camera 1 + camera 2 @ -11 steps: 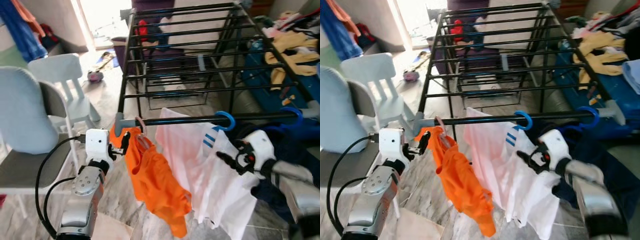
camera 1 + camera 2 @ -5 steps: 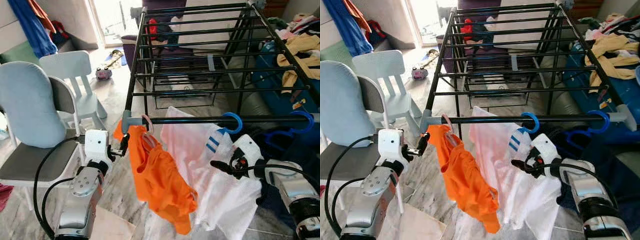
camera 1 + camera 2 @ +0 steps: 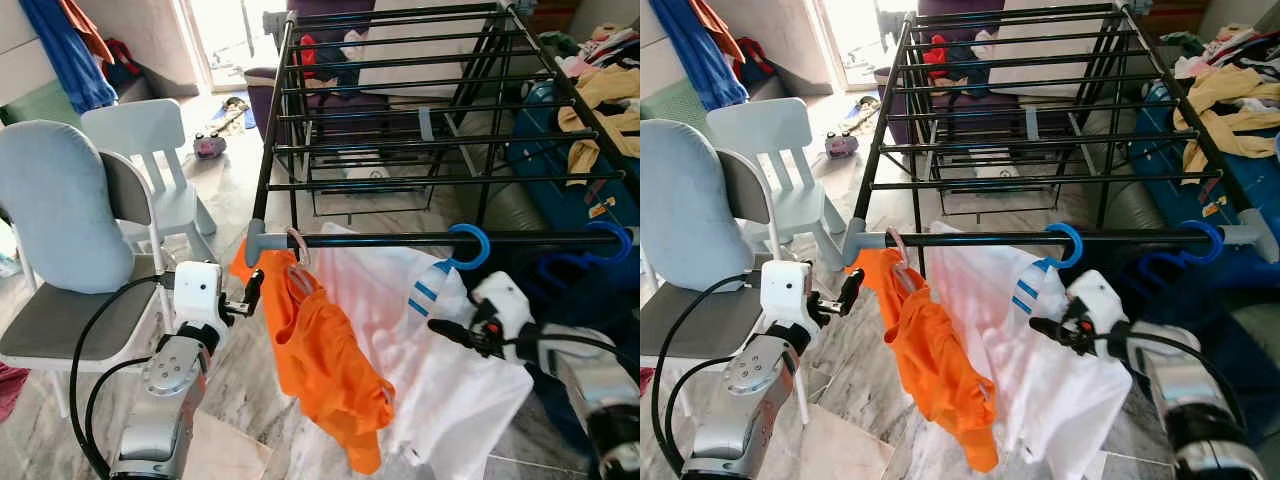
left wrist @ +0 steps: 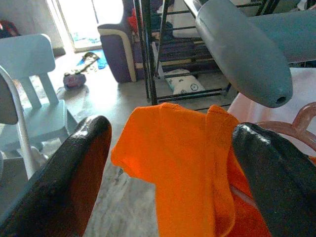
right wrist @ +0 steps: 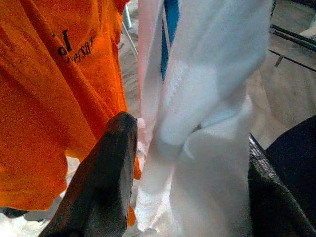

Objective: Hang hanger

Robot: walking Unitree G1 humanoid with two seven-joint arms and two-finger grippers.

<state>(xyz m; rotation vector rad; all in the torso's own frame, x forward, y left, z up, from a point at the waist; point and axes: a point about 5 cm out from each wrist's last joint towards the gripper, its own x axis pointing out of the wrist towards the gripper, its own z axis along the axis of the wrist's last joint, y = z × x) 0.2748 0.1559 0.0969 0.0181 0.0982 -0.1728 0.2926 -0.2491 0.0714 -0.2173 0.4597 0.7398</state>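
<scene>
A black drying rack's front rail (image 3: 380, 240) carries a pink hanger (image 3: 297, 243) with an orange shirt (image 3: 320, 360). Beside it a blue hanger (image 3: 468, 245) holds a white shirt (image 3: 440, 380). My left gripper (image 3: 252, 293) is open just left of the orange shirt's shoulder, below the rail's grey end cap (image 4: 242, 49). Its black fingers (image 4: 74, 182) stand apart with the orange shirt (image 4: 182, 163) beyond them. My right gripper (image 3: 445, 330) is open in front of the white shirt, whose cloth (image 5: 207, 148) hangs between the spread fingers (image 5: 106, 182).
A grey-blue chair (image 3: 60, 220) and a small white chair (image 3: 150, 150) stand to the left. A second blue hanger (image 3: 612, 240) with a dark garment hangs at the rail's right end. Clothes (image 3: 600, 90) lie piled on a blue case at the right.
The camera has pulled back and shifted a little. My right gripper has drifted slightly right along the white shirt. The left gripper stays by the orange shirt.
</scene>
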